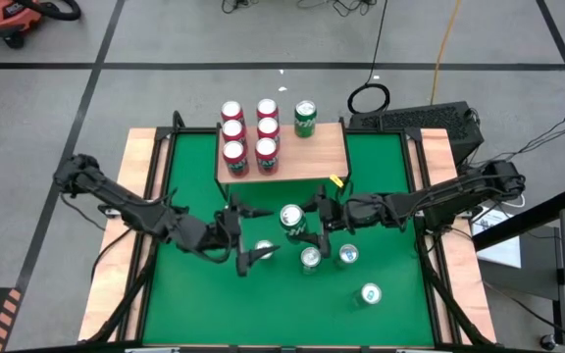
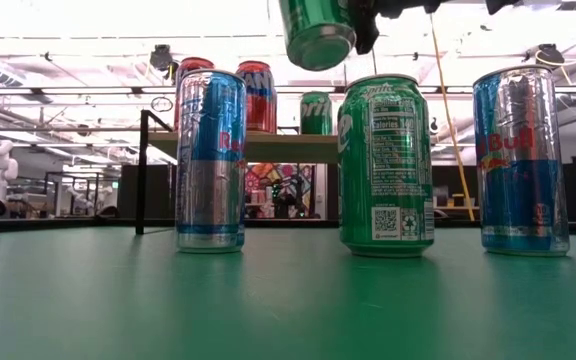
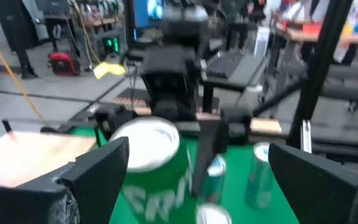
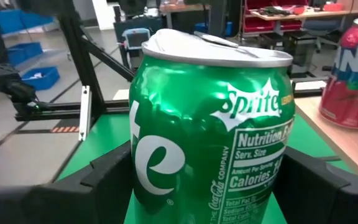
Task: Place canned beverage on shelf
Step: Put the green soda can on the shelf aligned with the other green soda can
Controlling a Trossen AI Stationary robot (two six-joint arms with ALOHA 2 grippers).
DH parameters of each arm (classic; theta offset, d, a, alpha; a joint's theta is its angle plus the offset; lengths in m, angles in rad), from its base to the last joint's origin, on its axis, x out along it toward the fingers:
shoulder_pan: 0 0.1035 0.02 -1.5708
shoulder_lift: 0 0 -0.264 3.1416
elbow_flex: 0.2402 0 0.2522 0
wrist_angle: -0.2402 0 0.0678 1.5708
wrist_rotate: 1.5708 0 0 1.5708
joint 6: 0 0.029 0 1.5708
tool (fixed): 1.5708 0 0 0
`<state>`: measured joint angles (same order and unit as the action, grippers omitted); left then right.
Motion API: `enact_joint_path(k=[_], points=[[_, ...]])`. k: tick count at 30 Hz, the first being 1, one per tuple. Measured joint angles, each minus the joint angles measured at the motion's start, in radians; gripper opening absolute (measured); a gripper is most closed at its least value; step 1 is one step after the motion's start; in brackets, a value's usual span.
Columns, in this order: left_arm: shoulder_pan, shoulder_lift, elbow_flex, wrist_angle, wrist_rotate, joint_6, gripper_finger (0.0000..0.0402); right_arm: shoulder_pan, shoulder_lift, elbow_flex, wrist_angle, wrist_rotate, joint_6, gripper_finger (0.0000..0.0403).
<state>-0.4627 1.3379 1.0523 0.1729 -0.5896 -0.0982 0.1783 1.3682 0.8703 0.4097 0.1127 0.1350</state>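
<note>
High: Sprite can (image 1: 291, 218) mid-table, just off shelf (image 1: 307, 157) front edge, in right gripper (image 1: 307, 218); top end faces camera. Left gripper (image 1: 246, 233) just beside, fingers spread, released. Six red cans (image 1: 249, 134) + green can (image 1: 305, 119) on shelf.
Low: held can (image 2: 316, 32) airborne, axis tilted; three cans (image 2: 385, 165) standing below.
R wrist: fingers (image 4: 114, 171) clamp dented can (image 4: 213, 121).

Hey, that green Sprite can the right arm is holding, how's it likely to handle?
The Sprite can shows a dent in its wall near the right pincer, so it probably has thin walls that crush easily. Its smooth, glossy skin may slip. It looks tall and narrow, so it could tip if set down tilted on the shelf.
</note>
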Motion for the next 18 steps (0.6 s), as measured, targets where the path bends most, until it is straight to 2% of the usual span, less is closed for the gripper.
enact_joint_path(k=[8,13,18], points=[[-0.103,-0.011,-0.018,-0.165,-0.144,-0.114,0.0384,0.007,0.000,0.000,0.054,-0.011,0.003,0.0299],[-0.123,0.002,-0.081,-0.103,-0.174,-0.167,0.0384,0.026,-0.002,0.001,0.145,-0.021,-0.018,0.0299],[-0.113,0.039,-0.125,0.037,-0.170,-0.115,0.0384,0.044,0.000,0.001,0.186,-0.066,-0.027,0.0299]])
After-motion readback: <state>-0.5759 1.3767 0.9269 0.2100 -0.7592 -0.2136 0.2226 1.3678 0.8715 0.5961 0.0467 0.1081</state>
